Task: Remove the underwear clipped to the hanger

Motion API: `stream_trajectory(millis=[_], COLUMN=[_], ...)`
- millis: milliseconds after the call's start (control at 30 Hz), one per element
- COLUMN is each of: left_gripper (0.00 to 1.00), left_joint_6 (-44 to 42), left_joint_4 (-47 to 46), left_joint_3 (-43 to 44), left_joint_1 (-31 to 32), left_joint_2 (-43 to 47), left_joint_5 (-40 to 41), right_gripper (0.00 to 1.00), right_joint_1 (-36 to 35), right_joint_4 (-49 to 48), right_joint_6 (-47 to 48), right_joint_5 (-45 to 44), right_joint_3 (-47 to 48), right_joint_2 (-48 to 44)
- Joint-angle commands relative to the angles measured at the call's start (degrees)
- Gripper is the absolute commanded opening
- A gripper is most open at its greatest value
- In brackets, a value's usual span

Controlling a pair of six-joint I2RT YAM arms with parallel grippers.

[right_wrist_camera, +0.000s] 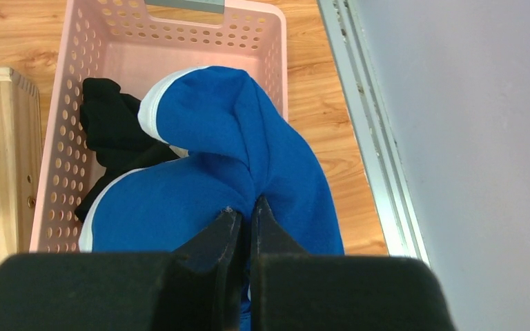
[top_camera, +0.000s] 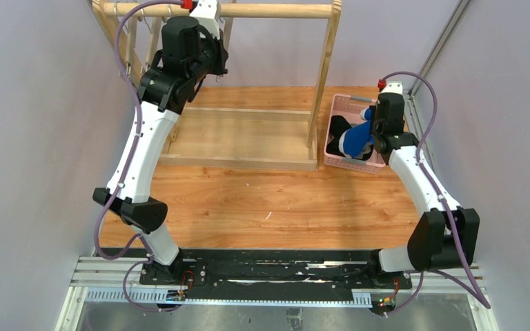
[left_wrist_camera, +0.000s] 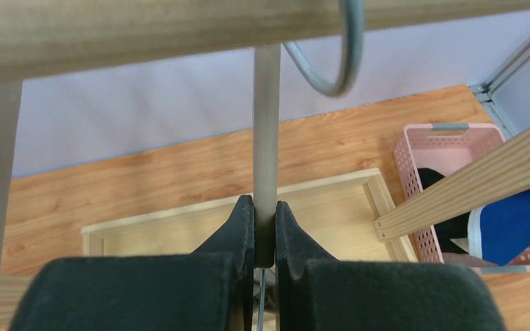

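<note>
My right gripper [right_wrist_camera: 246,207] is shut on the royal blue underwear [right_wrist_camera: 234,158] and holds it over the pink basket [right_wrist_camera: 200,31]; both also show in the top view, the blue underwear [top_camera: 356,138] and the basket [top_camera: 341,103]. The black underwear [right_wrist_camera: 107,124] lies in the basket under the blue one. The grey underwear is hidden. My left gripper [left_wrist_camera: 265,207] is shut on the wooden bar of the hanger [left_wrist_camera: 266,138], whose hook [left_wrist_camera: 345,62] hangs over the wooden rail [left_wrist_camera: 179,27]. The hanger's clips are out of view.
A wooden drying rack [top_camera: 255,131] stands at the back of the wooden table, its top rail [top_camera: 276,10] high up and its base frame [top_camera: 248,163] on the table. The basket sits just right of the rack's leg. Walls close in on both sides.
</note>
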State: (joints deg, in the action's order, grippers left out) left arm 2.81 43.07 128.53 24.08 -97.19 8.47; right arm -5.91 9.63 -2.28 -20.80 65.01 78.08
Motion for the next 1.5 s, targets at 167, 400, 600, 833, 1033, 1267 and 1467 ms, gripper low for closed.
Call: stream_trajectory(millis=[167,400,600,833,1033,1267,1467], left_gripper=[0.39,0.98,0.98,0.98,0.98,0.98,0.98], left_joint_6=[2.1,2.1,2.7,3.5,3.6,4.4,2.9], left_joint_4=[-3.7,-6.7,-9.7,-9.2,-9.1,-9.0,-8.7], left_joint_3=[-5.0,-13.7,-21.9,-26.7,-33.2,-43.5,-53.2], left_joint_1=[-1.2,-1.1,-1.1,-1.1,-1.1,-1.0,-1.1], left_joint_2=[3.8,13.2,20.9,26.1,33.3,43.7,52.9], left_joint_5=[-2.6,-2.9,-3.3,-9.6,-11.9,-11.8,-9.5], right_gripper=[0.01,0.25,0.69,0.7,0.71,0.73,0.74], right_joint_1=[2.7,3.7,3.8,3.8,3.7,2.6,0.9], right_joint_4=[-6.0,-4.5,-1.8,-3.2,-0.8,5.4,9.9], right_joint_6=[1.3,1.1,0.8,1.3,0.7,-1.2,-3.8], right_joint_5=[5.6,10.0,10.4,11.0,9.5,6.4,4.6], right_joint_3=[2.2,4.3,6.0,3.1,0.7,-1.9,-6.1], right_joint_2=[7.5,14.0,16.3,7.5,-3.7,-14.8,-25.5])
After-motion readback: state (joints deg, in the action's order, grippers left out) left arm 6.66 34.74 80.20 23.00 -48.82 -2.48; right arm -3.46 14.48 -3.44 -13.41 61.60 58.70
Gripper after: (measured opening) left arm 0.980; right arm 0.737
